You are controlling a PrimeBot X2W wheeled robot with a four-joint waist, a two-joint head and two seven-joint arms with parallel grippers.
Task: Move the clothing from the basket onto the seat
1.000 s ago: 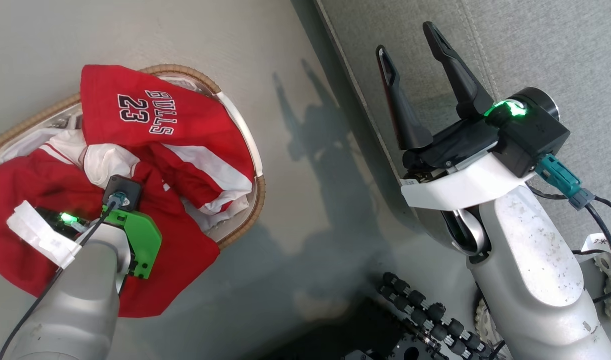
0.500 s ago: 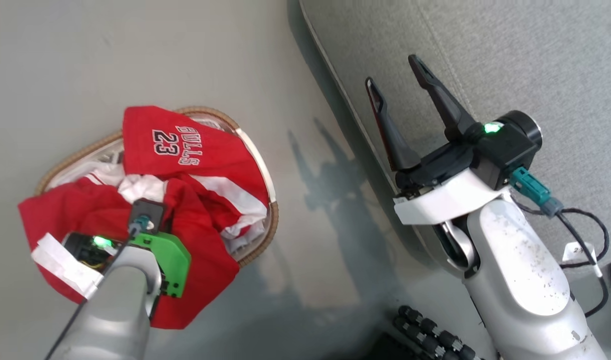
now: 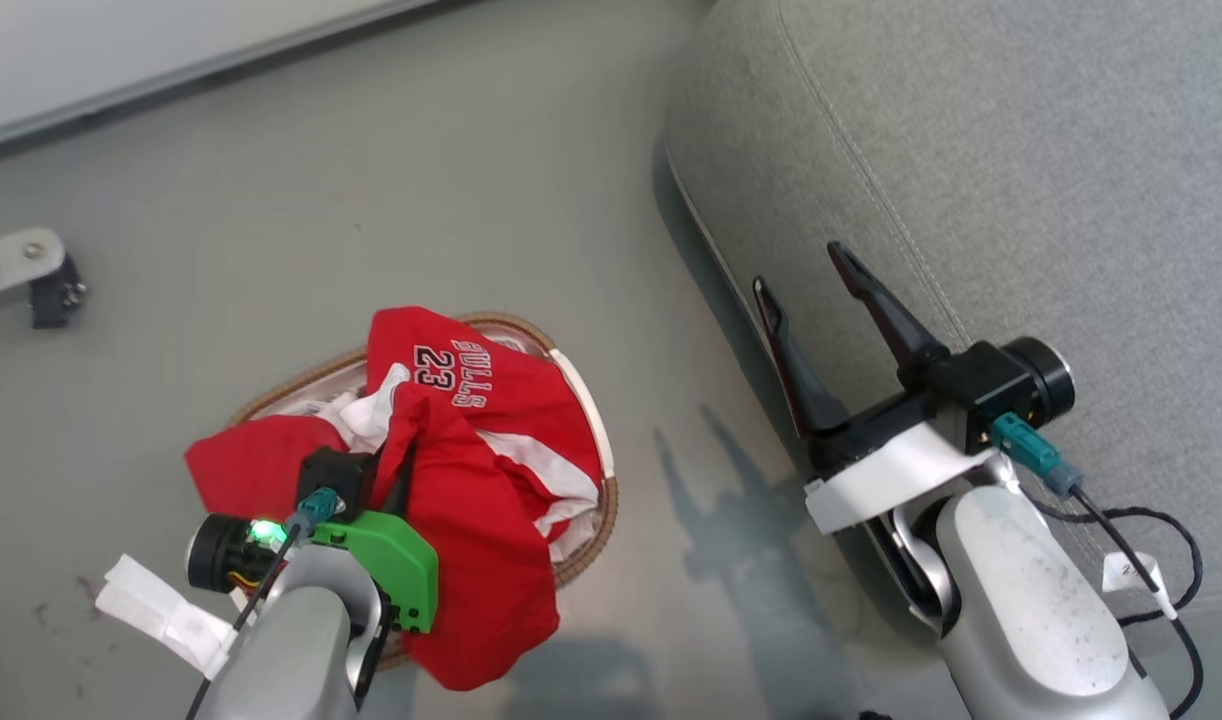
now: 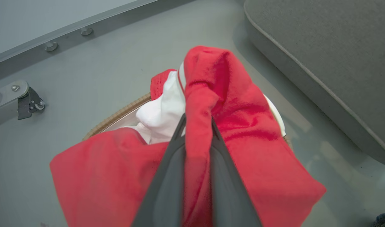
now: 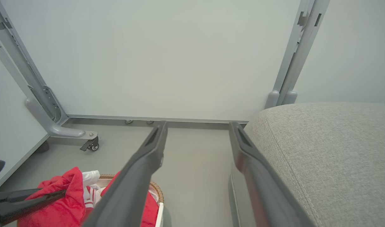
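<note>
Indoors, on grey floor (image 3: 371,180), left gripper (image 4: 197,118) clamps clothing (image 3: 491,480) over the basket (image 3: 301,385); right gripper (image 3: 799,270) gapes at three o'clock by the seat (image 3: 1021,180).

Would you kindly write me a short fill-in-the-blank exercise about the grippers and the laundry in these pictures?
1. The left gripper is shut on a fold of the ____ clothing.
2. The right gripper holds nothing, its jaws standing ____.
3. Beside "BULLS", the clothing is printed with the number ____.
4. The basket stands on the ____, beside the seat.
Missing words: red; open; 23; floor.
</note>
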